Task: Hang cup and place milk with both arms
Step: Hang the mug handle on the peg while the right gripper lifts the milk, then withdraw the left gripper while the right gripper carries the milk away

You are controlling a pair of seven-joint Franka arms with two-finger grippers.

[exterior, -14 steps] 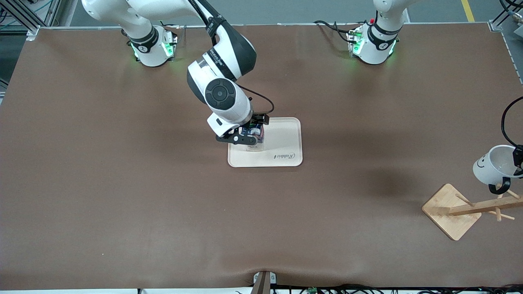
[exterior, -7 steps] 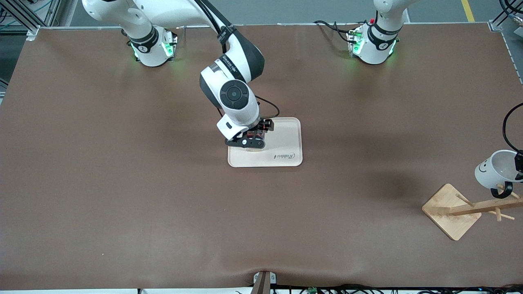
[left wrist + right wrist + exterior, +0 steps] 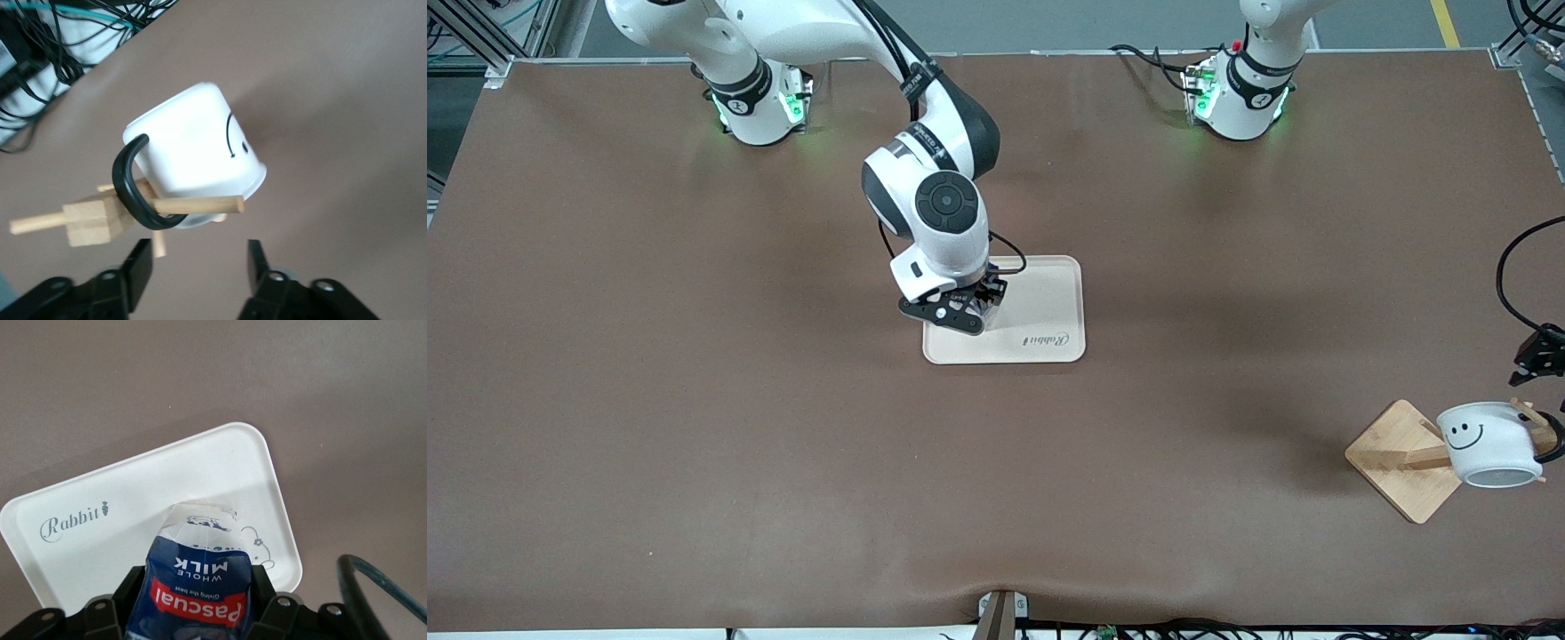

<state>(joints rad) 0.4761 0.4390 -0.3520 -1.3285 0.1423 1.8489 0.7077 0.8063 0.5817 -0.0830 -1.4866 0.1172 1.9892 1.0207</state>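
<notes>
The milk (image 3: pixel 197 590) sits between the closing fingers of the right tool (image 3: pixel 953 313), its pale lower end over the white tray (image 3: pixel 1049 302) on the tabletop (image 3: pixel 694 400). Toward the left arm's end, the cup (image 3: pixel 1488 443) hangs by its black handle on a peg of the wooden rack (image 3: pixel 1396 458), just under the left tool (image 3: pixel 200 267), whose fingers are spread apart and hold nothing.
</notes>
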